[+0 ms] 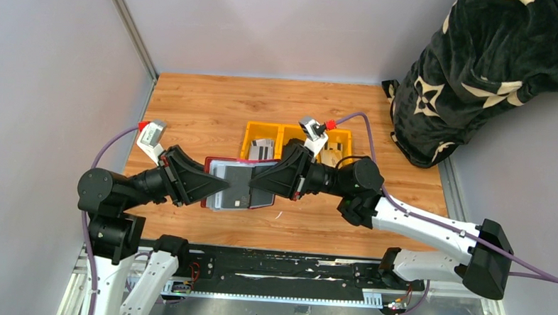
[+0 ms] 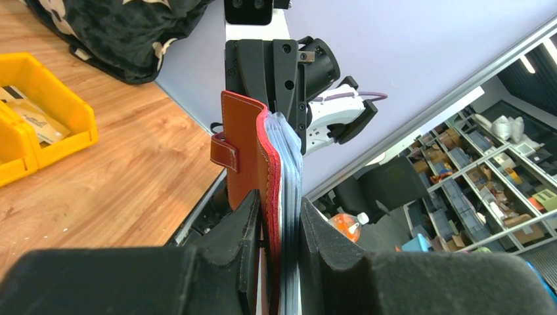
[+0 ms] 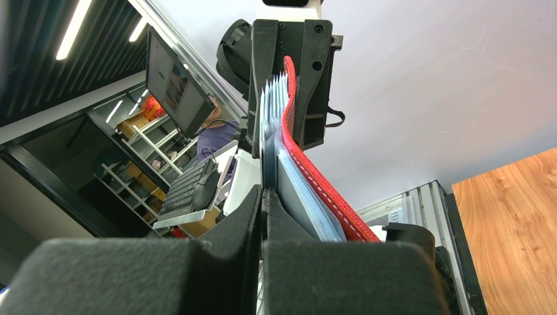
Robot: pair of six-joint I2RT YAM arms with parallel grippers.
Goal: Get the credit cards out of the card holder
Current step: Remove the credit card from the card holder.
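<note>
The dark red card holder (image 1: 234,178) hangs open above the table between both arms, its pale blue-grey sleeves fanned out. My left gripper (image 1: 216,188) is shut on its left side; the left wrist view shows the cover (image 2: 243,144) and sleeves pinched between my fingers (image 2: 279,210). My right gripper (image 1: 256,182) is shut on a thin leaf at the holder's right edge (image 3: 263,197); I cannot tell whether it is a card or a sleeve. The red stitched cover (image 3: 322,184) hangs beside it. Credit cards (image 1: 262,148) lie in the yellow bin.
A yellow three-part bin (image 1: 250,136) stands just behind the holder and shows in the left wrist view (image 2: 52,105), with a tan card (image 1: 330,157) in its right part. A black patterned blanket bundle (image 1: 479,74) stands at the back right. Grey walls close in the left and back.
</note>
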